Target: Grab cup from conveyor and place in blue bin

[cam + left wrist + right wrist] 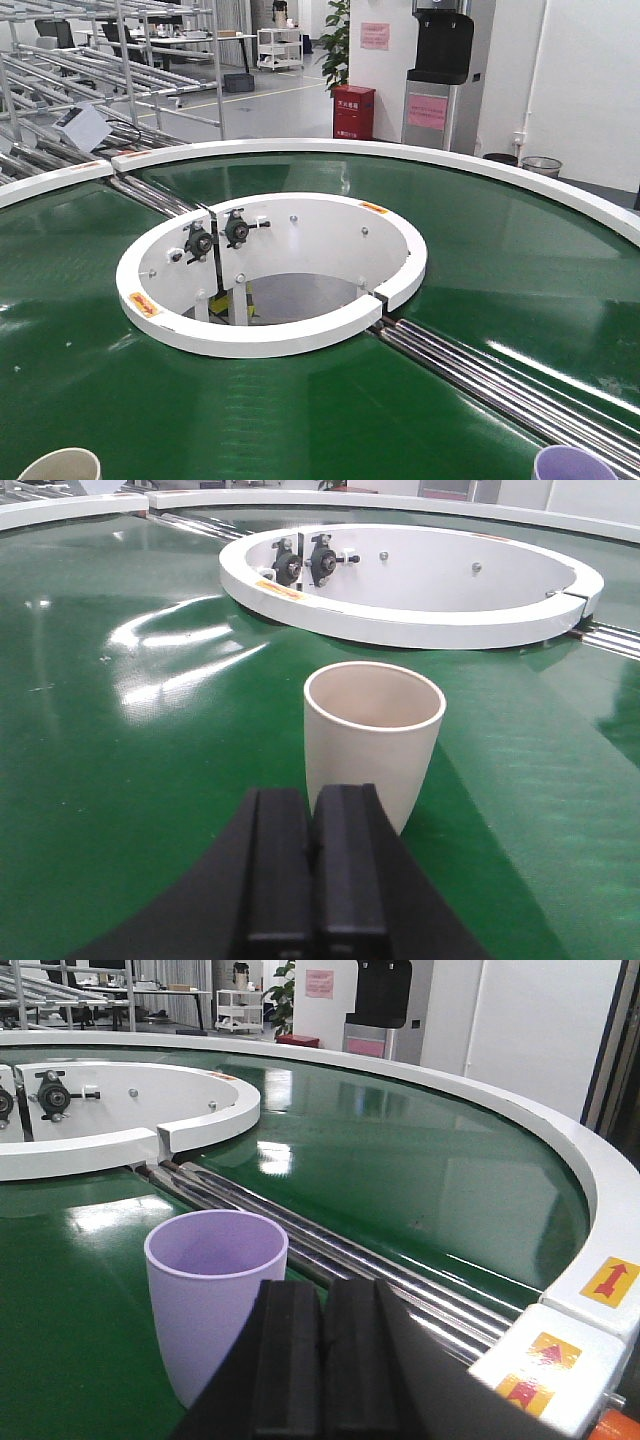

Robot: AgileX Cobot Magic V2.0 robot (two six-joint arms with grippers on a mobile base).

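Note:
The conveyor's dark green belt (300, 420) rings a white inner rim (270, 335). A cream cup (372, 738) stands upright on the belt just ahead of my left gripper (312, 798), whose black jaws are pressed together and empty. The cup's rim also shows at the bottom left of the front view (60, 464). A lilac cup (215, 1295) stands upright on the belt just ahead and left of my right gripper (322, 1295), also shut and empty. Its rim shows at the bottom right of the front view (572, 463). The blue bin is out of view.
Steel roller strips (500, 385) cross the belt at the right, close beside the lilac cup (330, 1250). The white outer rim (560, 1160) with arrow stickers curves along the right. Black bearing blocks (218, 235) sit inside the inner ring. Metal racks (110, 70) stand beyond.

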